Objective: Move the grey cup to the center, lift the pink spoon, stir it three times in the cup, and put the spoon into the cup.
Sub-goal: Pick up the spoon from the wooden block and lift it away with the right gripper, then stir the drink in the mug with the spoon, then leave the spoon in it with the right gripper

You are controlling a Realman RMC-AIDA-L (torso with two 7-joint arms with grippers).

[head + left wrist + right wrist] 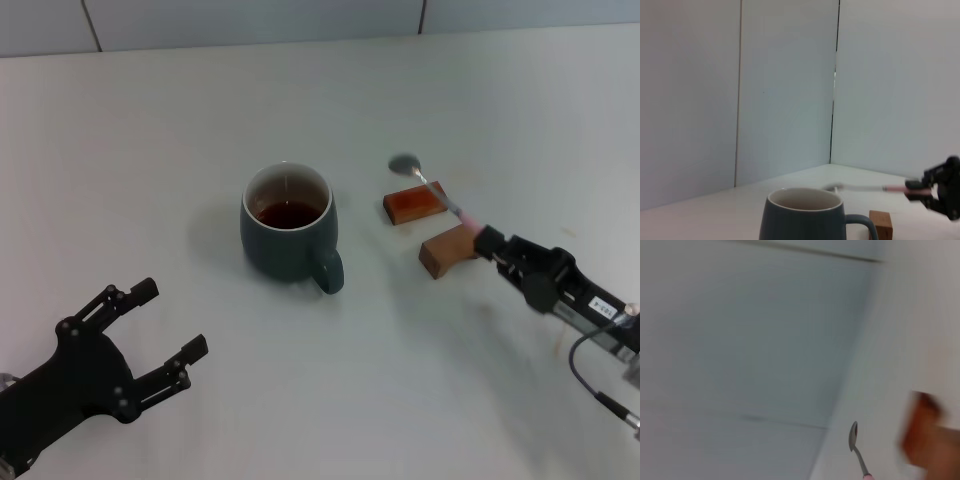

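The right pincer (490,243), right of the grey cup (288,236), pinches the light, stiff, slippery pink spoon (440,194) by its handle end.

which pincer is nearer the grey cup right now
Left, narrowly. The open left pincer sits apart from the rounded blue-grey ceramic cup, near the table's front; the right pincer, gripping the pink-handled metal spoon, is beyond the handle side.

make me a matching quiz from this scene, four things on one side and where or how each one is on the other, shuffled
Things:
1. grey cup
2. pink spoon
3. left gripper
4. wooden blocks

States:
a. open, near the front left of the table
b. held by its handle in the right gripper
c. holds dark liquid
d. under the spoon, right of the cup

Pairs: 1-c, 2-b, 3-a, 4-d
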